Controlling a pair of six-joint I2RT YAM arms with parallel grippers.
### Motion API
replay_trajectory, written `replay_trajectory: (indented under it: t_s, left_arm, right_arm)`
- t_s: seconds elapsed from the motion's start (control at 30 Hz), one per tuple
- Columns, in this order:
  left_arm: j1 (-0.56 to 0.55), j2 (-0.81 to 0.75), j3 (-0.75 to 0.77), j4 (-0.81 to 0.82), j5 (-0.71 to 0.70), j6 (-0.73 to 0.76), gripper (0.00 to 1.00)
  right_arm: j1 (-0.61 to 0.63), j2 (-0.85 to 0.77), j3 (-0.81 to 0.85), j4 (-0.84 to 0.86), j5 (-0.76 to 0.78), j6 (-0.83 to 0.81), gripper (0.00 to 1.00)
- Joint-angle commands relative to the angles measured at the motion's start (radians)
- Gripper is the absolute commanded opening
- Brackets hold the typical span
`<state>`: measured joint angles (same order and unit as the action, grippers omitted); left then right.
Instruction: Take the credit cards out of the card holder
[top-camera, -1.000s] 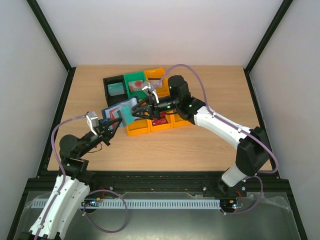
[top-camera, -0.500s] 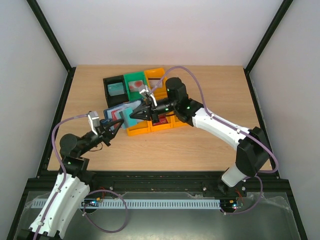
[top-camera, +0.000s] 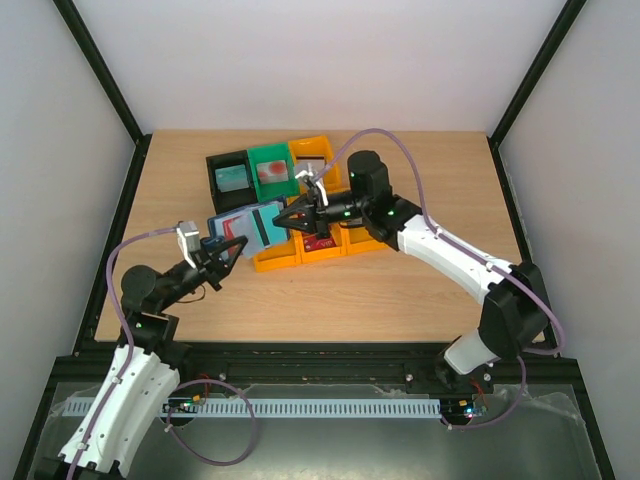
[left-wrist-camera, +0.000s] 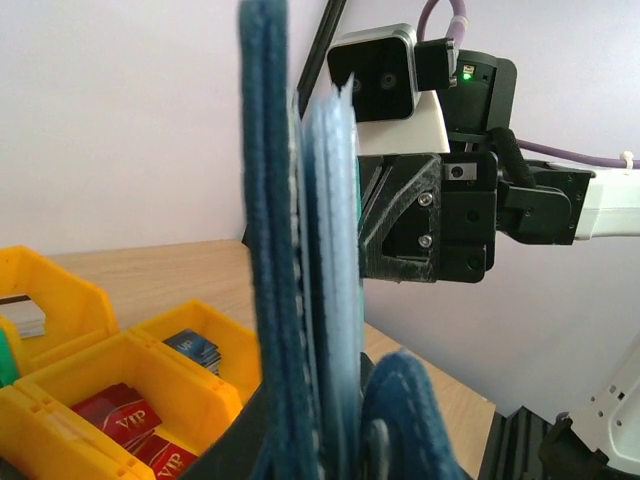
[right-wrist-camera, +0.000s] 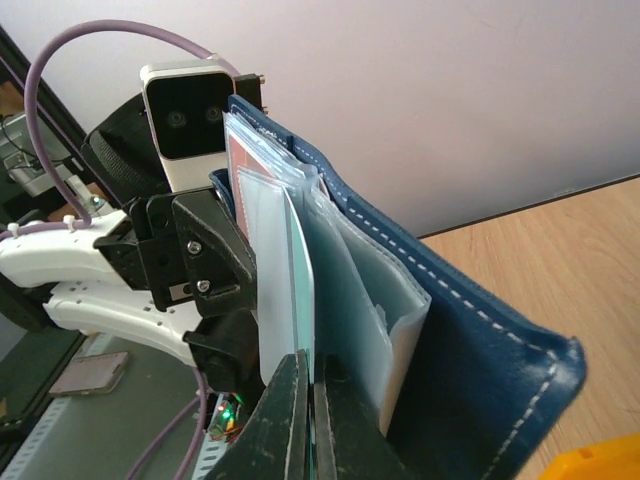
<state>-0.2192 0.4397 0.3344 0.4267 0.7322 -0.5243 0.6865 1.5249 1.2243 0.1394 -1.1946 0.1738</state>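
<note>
- Centre-left of the overhead view, above the tabletop (top-camera: 400, 290), your left jaws are clamped on the card holder (top-camera: 216, 228), holding it open and clear of the wood
- Your right jaws, reaching in from the right, are pressed together on the edge of a teal credit card (right-wrist-camera: 300, 300) that sits among the card holder's clear sleeves
- In the right wrist view, the navy cover with pale stitching fills the lower right of the frame. The sleeves fan out beside it, and a reddish card (right-wrist-camera: 245, 150) shows in the rearmost one at upper left
- In the left wrist view, the card holder runs edge-on up the centre of the frame, with the right arm's wrist camera (left-wrist-camera: 375, 70) just behind it at the top
- Upper centre of the overhead view: a black bin (top-camera: 214, 180), a green bin (top-camera: 268, 152) and orange bins (top-camera: 272, 262) sit clustered together
- Lower left of the left wrist view: red cards (left-wrist-camera: 125, 415) and a blue card (left-wrist-camera: 195, 347) lie in separate orange compartments
</note>
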Motion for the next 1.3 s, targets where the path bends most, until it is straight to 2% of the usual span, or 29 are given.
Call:
replay_trajectory:
  t_s: [0.0,0.07,0.23,0.33,0.47,0.6,0.77,0.9,1.0,1.1,1.17,1.27]
  left_arm:
    - [-0.001,-0.005,0.009,0.038,0.024,0.002,0.08]
    - [0.000,-0.002,0.011,0.008,0.011,0.014,0.03]
    - [-0.001,0.050,0.016,-0.235,-0.158,0.064,0.02]
    - [-0.015,0.130,0.024,-0.300,-0.091,0.100,0.02]
    - [-0.126,0.229,0.026,-0.299,-0.038,0.150,0.02]
    - [-0.250,0.358,0.004,-0.216,-0.012,0.153,0.02]
    - [-0.319,0.533,-0.016,-0.134,0.028,0.155,0.02]
    - [-0.347,0.643,-0.051,-0.160,-0.064,0.235,0.02]
    - [-0.364,0.683,-0.099,-0.095,-0.128,0.236,0.02]
    - [-0.375,0.683,-0.100,-0.106,-0.180,0.238,0.16]
    - [-0.373,0.680,-0.105,-0.117,-0.267,0.221,0.22]
    - [-0.374,0.653,-0.109,-0.159,-0.400,0.195,0.39]
  right_arm:
    - [-0.015,-0.034,-0.004,-0.043,0.048,-0.043,0.02]
    - [-0.033,-0.050,0.010,-0.104,0.071,-0.074,0.02]
    - [-0.108,-0.175,-0.003,-0.196,0.257,-0.122,0.02]
    - [-0.108,-0.233,0.013,-0.293,0.372,-0.162,0.02]
    - [-0.108,-0.289,0.006,-0.327,0.390,-0.157,0.02]
    - [-0.108,-0.331,-0.024,-0.320,0.385,-0.137,0.02]
    - [-0.108,-0.381,-0.083,-0.310,0.363,-0.118,0.02]
    - [-0.108,-0.396,-0.104,-0.326,0.372,-0.123,0.02]
    - [-0.108,-0.397,-0.103,-0.336,0.372,-0.124,0.02]
    - [-0.108,-0.390,-0.099,-0.342,0.370,-0.132,0.02]
    - [-0.108,-0.382,-0.095,-0.342,0.368,-0.134,0.02]
    - [-0.108,-0.367,-0.088,-0.346,0.370,-0.132,0.02]
